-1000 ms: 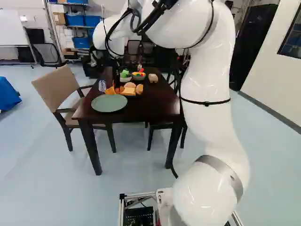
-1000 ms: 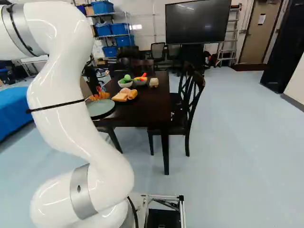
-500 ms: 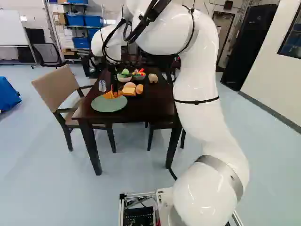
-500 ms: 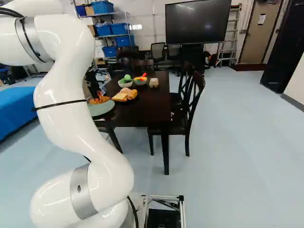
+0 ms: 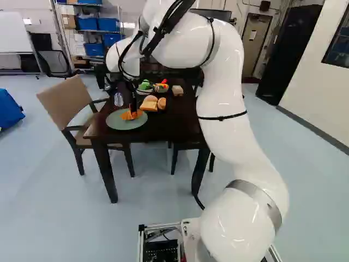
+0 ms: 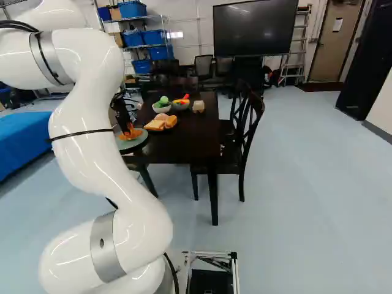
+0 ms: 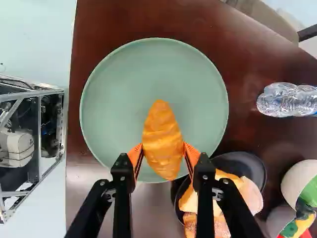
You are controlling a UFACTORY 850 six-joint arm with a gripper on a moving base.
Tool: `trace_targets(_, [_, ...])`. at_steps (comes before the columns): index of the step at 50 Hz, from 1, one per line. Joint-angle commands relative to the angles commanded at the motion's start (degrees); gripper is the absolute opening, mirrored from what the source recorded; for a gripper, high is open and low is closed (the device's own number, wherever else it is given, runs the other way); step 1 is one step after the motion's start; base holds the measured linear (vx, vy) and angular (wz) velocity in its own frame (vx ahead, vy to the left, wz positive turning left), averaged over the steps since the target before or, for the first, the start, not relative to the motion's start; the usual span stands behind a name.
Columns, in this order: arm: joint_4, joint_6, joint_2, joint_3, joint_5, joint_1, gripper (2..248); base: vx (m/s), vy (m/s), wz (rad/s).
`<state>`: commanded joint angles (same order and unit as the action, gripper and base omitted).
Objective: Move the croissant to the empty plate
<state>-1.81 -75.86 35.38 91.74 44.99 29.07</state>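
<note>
In the left base view my gripper (image 5: 132, 111) points down over the near part of the table, with the orange-brown croissant (image 5: 128, 115) at its tip. The wrist view shows the gripper (image 7: 163, 152) shut on the croissant (image 7: 161, 130), an orange pad pressed to each of its sides. Beneath it lies the round pale-green plate (image 7: 111, 87), which bears nothing else. The croissant covers the plate's middle and reaches toward the rim between the fingers. Whether it touches the plate, I cannot tell.
Close beside the green plate stands a black plate (image 7: 253, 166) with bread pieces (image 5: 149, 105). A clear bottle (image 7: 285, 100) lies across the wrist view's table area; bowls of toy vegetables (image 6: 162, 108) stand farther back. Chairs (image 5: 68, 103) flank the dark table (image 6: 193, 141).
My arm has lowered, bringing the croissant down over the green plate. The base has not moved.
</note>
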Motion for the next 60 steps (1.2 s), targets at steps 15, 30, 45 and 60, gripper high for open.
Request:
trace_targets(15, [0.00, 0.00, 0.00, 0.00, 0.00, 0.00, 194, 0.000, 0.000, 0.000])
trace_targets(30, [0.00, 0.00, -0.46, -0.11, 0.00, 0.00, 247, 0.000, 0.000, 0.000])
trace_targets(45, [0.00, 0.00, -2.96, -1.19, 0.00, -0.34, 247, 0.000, 0.000, 0.000])
trace_targets(60, [0.00, 0.00, -7.43, -4.79, 0.00, -2.17, 247, 0.000, 0.000, 0.000])
